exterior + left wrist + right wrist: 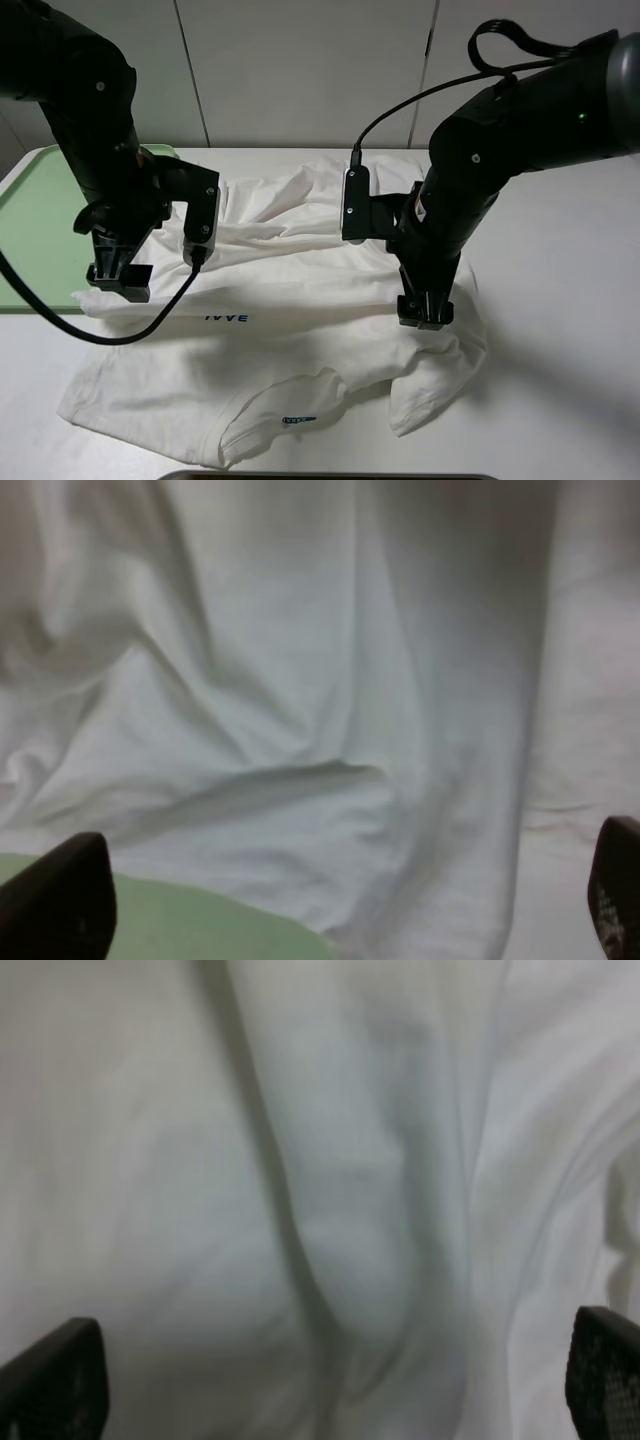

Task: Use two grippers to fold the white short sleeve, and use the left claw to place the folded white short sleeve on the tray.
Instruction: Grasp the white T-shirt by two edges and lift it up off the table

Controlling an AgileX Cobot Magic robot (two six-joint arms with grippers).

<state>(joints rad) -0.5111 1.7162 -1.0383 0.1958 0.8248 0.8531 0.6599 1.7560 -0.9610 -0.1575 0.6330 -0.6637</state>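
While the white short sleeve point(300, 285) lies crumpled on the surface point(570, 330), the left tool point(118, 282) and right tool point(427, 312) hover above it with jaws wide open.

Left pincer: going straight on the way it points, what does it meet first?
Most likely the crumpled white cotton T-shirt, near its edge by the pale green plastic tray. The open left pincer points down at that fabric; the gap is unclear.
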